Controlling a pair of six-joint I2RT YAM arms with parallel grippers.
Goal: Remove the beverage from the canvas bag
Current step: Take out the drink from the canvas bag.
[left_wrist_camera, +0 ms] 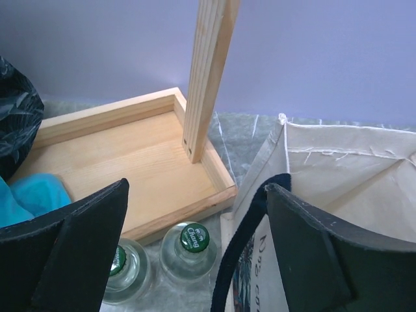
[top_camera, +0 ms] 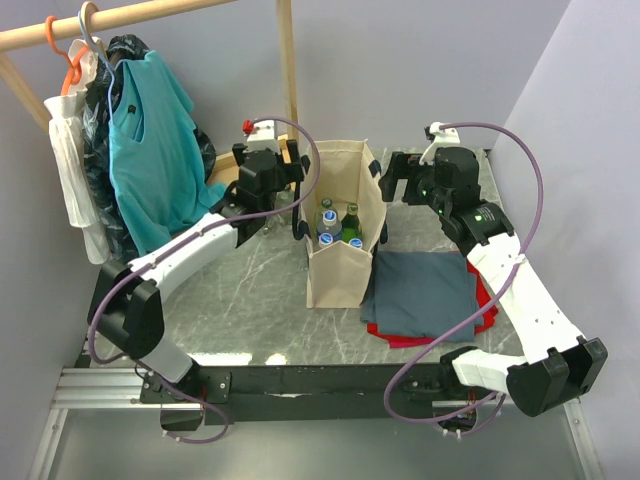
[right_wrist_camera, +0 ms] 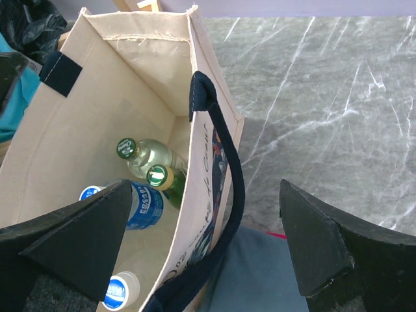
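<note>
The beige canvas bag (top_camera: 345,225) stands upright mid-table with its top open. It holds several bottles: a clear one with a green cap (right_wrist_camera: 127,148), a green one (right_wrist_camera: 156,175), and blue-labelled water bottles (right_wrist_camera: 146,201). My left gripper (top_camera: 278,159) is open by the bag's left wall. In the left wrist view (left_wrist_camera: 195,188) a navy handle (left_wrist_camera: 240,260) runs along its right finger. My right gripper (top_camera: 392,185) is open above the bag's right wall. In the right wrist view (right_wrist_camera: 205,185) it straddles that wall and the other navy handle (right_wrist_camera: 227,169).
Two clear green-capped bottles (left_wrist_camera: 194,237) stand on the table outside the bag, beside a wooden tray (left_wrist_camera: 130,162) with an upright post (left_wrist_camera: 208,71). A folded grey-blue cloth (top_camera: 420,290) lies right of the bag. Clothes (top_camera: 150,150) hang on a rack at the far left.
</note>
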